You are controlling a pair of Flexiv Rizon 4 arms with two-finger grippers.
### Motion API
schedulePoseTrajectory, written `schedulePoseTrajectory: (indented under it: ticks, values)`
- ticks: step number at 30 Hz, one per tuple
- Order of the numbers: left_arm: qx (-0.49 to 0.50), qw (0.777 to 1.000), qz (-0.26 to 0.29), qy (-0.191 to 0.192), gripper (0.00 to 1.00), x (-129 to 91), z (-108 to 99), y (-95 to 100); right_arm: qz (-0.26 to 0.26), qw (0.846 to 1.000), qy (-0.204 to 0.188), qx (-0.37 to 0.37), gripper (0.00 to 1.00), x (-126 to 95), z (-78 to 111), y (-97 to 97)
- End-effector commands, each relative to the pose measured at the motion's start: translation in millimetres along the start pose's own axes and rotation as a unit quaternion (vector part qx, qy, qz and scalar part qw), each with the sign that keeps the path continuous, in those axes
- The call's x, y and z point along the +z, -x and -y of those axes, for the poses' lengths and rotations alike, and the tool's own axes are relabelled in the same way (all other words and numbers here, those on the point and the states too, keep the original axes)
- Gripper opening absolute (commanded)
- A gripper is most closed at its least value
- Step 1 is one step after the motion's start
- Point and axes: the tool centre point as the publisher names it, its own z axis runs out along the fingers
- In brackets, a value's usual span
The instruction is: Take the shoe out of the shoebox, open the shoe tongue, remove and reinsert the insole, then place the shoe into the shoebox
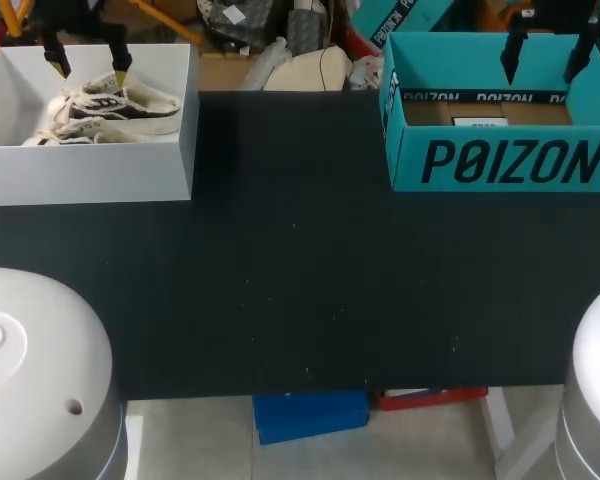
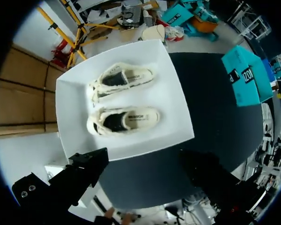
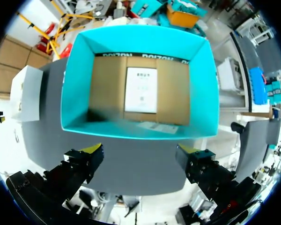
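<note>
A white shoebox [image 1: 90,175] stands at the table's far left and holds two cream and black sneakers [image 1: 120,103]. My left gripper [image 1: 90,65] hangs open above it, apart from the shoes. In the left wrist view both sneakers [image 2: 124,120] lie side by side on the white box floor [image 2: 173,108], well ahead of the open left gripper [image 2: 145,164]. My right gripper [image 1: 548,50] hovers open over a teal box [image 1: 510,160] at the far right. The right wrist view looks straight into the teal box [image 3: 75,79], with the right gripper [image 3: 139,151] holding nothing.
The teal box has a brown cardboard floor with a white label sheet [image 3: 141,89] and no shoe. Black tabletop [image 1: 300,260] stretches between the two boxes. My arms' pale rounded bases [image 1: 30,360] sit at the near corners.
</note>
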Motion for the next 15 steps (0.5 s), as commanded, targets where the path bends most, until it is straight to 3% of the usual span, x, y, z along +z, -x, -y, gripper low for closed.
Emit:
schedulePoseTrajectory:
  ticks: [1,2,7,15]
  values:
    - [0.469,0.872,0.101,-0.091,1.0,-6.4,-16.1,-2.1,0.0,1.0,0.0,0.0,1.0,-0.2,0.1,0.2]
    - [0.502,0.85,0.124,-0.104,1.0,-5.2,-17.7,1.3,0.0,1.0,0.0,0.0,1.0,-0.2,0.1,0.2]
    - [0.562,0.804,0.154,-0.12,1.0,-3.7,-16.8,5.2,0.0,1.0,0.0,0.0,1.0,-0.2,0.1,0.2]
    - [0.565,0.802,0.155,-0.12,1.0,-3.7,-16.8,5.2,0.0,1.0,0.0,0.0,1.0,-0.2,0.1,0.2]
